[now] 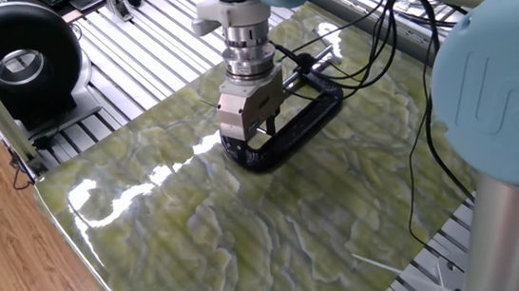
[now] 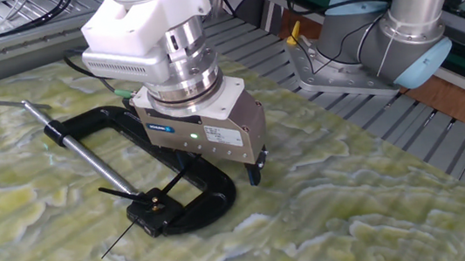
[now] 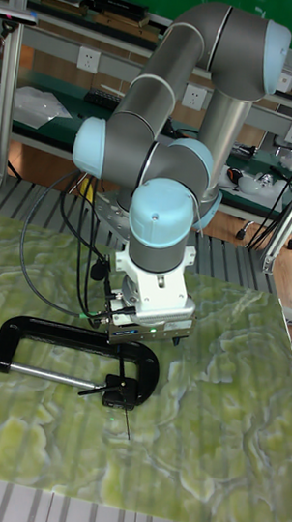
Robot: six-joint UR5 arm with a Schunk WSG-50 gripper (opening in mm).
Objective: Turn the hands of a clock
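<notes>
One pincer [image 2: 256, 168], aperture unreadable, empty, above clock [image 2: 190, 207]: descend off-line and you may bend the hands [image 2: 130, 194].

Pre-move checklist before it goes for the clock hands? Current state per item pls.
1. C-clamp lying flat on the table: ok.
2. Hands, thin needles on the small black block in the clamp's jaw, visible and unobstructed: ok.
3. Gripper centred over the hands: not ok, it hangs over the clamp's curved frame, beside the block.
4. Gripper clear of the hands: ok, no contact shows.
5. Jaw opening: cannot tell.
</notes>
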